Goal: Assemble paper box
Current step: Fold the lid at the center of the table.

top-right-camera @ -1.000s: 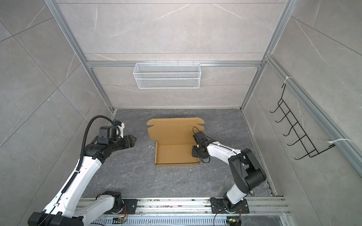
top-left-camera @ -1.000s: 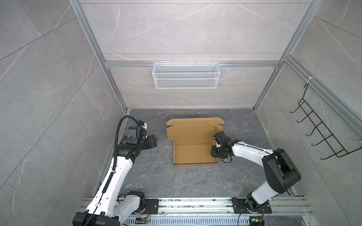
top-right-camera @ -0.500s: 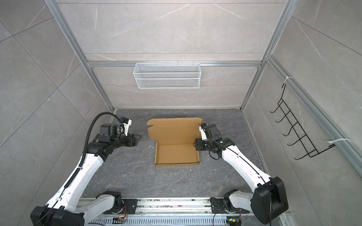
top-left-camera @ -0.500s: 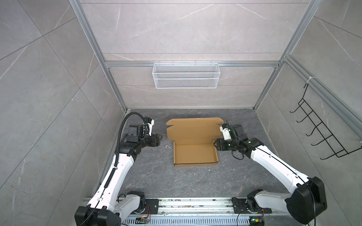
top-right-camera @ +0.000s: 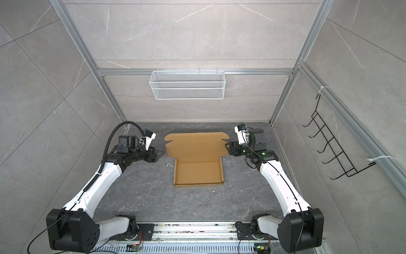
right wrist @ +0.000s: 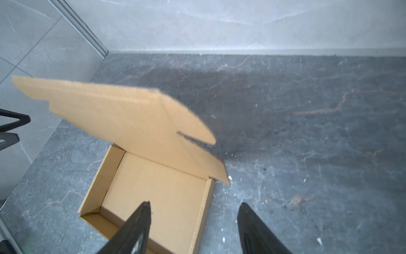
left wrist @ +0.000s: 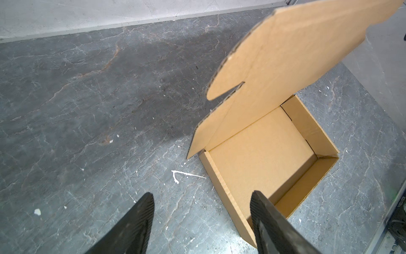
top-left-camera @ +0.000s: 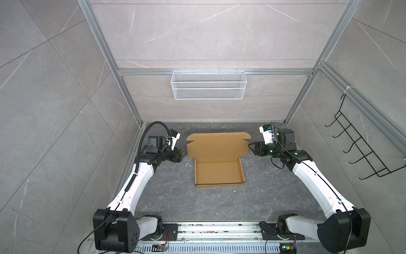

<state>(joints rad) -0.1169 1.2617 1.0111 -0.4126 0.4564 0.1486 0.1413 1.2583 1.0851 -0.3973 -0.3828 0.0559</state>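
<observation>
Paper box: there it is, the paper box (top-left-camera: 219,173), sitting square in the middle of the tabletop (top-left-camera: 219,204). It is a shallow brown tray with all four walls up and nothing inside.
Lid: the lid (top-left-camera: 217,145) is hinged on the tray's far wall and stands raised, tilted back away from the arm bases. A rounded ear flap sticks out at each end, and both wrist views show the notch cut below an ear.
Left gripper: the left gripper (top-left-camera: 183,154) hangs just beside the lid's left edge, clear of the cardboard, in both top views. Its jaws are spread wide with nothing between them. In the left wrist view one finger shows against bare stone and the other against the tray's side wall, and no contact can be seen.
Right gripper: the right gripper (top-left-camera: 250,146) mirrors it, with its tips right up at the lid's right ear flap. Touching or just apart? From above I can't tell. The right wrist view shows its jaws wide too, gripping nothing.
Surface: the tabletop is dark grey marbled stone dotted with pale specks, and a white streak (left wrist: 182,174) lies just beside the tray's left wall.
Back wall: a white wire mesh basket (top-left-camera: 208,84) hangs on the rail, well above the box.
Right wall: a black hook rack (top-left-camera: 362,151) hangs well apart from everything.
</observation>
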